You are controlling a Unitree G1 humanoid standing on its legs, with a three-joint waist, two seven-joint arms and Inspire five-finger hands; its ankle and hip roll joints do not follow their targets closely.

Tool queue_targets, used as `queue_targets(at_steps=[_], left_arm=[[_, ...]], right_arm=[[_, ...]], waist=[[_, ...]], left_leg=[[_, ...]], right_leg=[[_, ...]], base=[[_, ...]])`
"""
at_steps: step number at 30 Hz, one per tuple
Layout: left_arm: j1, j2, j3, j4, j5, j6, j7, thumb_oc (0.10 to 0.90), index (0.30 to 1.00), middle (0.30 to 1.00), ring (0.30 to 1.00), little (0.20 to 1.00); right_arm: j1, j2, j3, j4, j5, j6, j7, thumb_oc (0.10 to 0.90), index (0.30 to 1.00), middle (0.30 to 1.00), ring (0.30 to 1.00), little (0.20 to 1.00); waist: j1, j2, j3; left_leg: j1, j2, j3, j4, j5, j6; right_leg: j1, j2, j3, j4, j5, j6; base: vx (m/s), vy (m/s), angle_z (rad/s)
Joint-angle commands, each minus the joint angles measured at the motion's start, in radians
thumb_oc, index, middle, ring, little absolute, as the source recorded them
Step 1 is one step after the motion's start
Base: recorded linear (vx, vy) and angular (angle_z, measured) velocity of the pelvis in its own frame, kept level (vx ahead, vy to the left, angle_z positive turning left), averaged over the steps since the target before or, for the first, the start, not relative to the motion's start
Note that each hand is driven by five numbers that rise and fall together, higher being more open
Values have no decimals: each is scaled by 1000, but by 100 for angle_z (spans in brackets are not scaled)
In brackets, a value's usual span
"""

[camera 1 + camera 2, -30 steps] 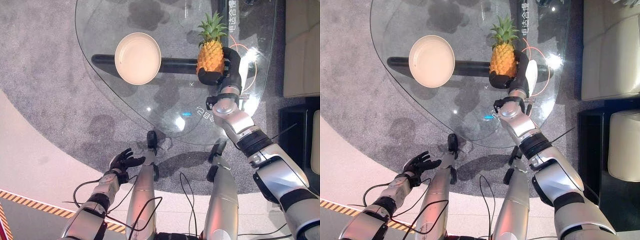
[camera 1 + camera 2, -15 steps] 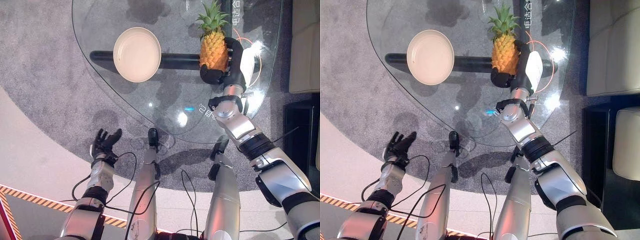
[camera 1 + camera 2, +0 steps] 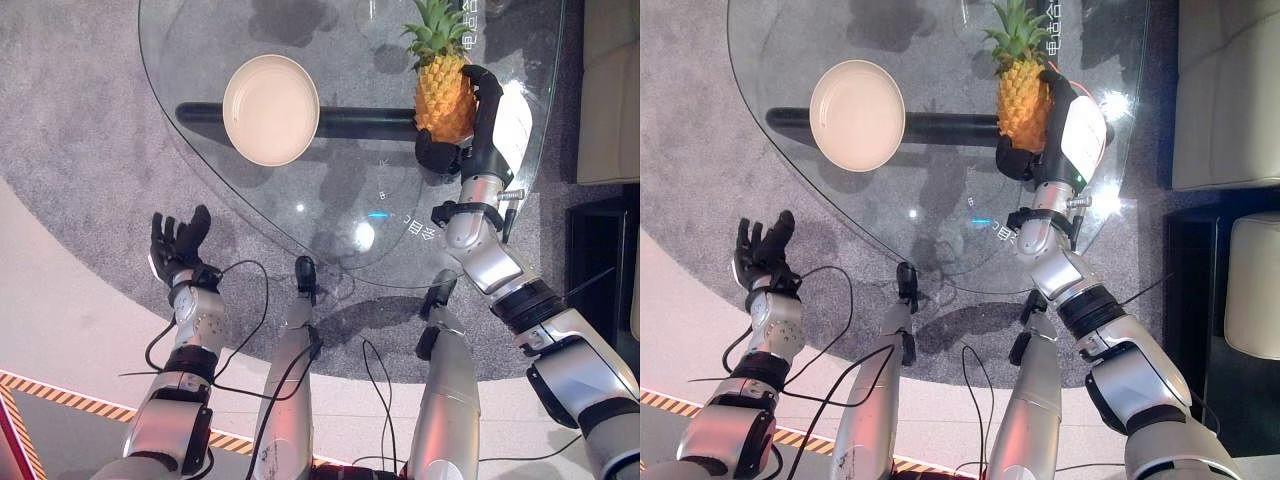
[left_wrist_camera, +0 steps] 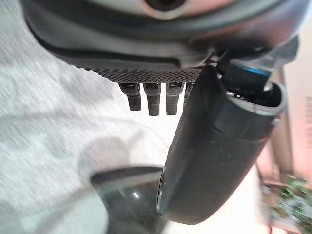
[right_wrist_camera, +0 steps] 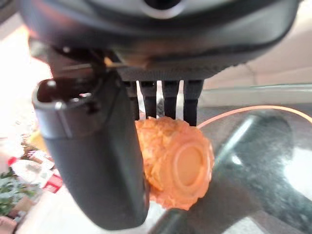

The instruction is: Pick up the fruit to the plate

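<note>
Pineapple (image 3: pixel 445 92) gripped in right hand (image 3: pixel 478 130), above glass table (image 3: pixel 340 215).

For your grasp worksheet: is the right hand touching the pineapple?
Touching. The right wrist view shows the right hand with thumb and fingers pressed round the pineapple.

There is one pineapple (image 3: pixel 444 88) and one round cream plate (image 3: pixel 271 109), the plate on a single glass table (image 3: pixel 200 170) and the pineapple held above it. Two robot hands show: the right hand (image 3: pixel 478 128), which is wrapped round the pineapple, and the left hand (image 3: pixel 176 247), with its fingers spread over grey carpet (image 3: pixel 80 130).
</note>
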Motion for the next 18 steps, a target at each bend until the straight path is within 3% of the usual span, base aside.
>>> queue_targets(at_steps=[1, 10, 18], left_arm=[[-55, 106, 27, -86, 35, -113, 18, 800, 900, 900, 900, 900], [-65, 48, 2, -277, 168, -129, -27, 800, 900, 900, 900, 900], [-81, 48, -31, -427, 237, -88, -59, 800, 900, 900, 900, 900]], right_arm=[[-78, -38, -55, -179, -148, -156, -60, 100, 300, 300, 300, 200], [-55, -19, -88, -238, -217, -224, -17, 100, 300, 300, 300, 200], [-46, -22, -109, -279, -245, -283, 19, 100, 300, 300, 300, 200]], waist=[[-11, 8, -20], [-6, -4, -20], [-8, -14, -20]], left_leg=[[-30, 15, -43, 86, -58, -26], [-45, 16, -50, 90, -65, -25], [-51, 16, -53, 90, -70, -26]], right_leg=[[15, -2, 5, -44, 18, 22], [15, -2, -3, -55, 25, 28], [18, -1, -8, -69, 32, 33]], base=[[-9, -35, 0], [-6, -36, 0], [-1, -27, 1]])
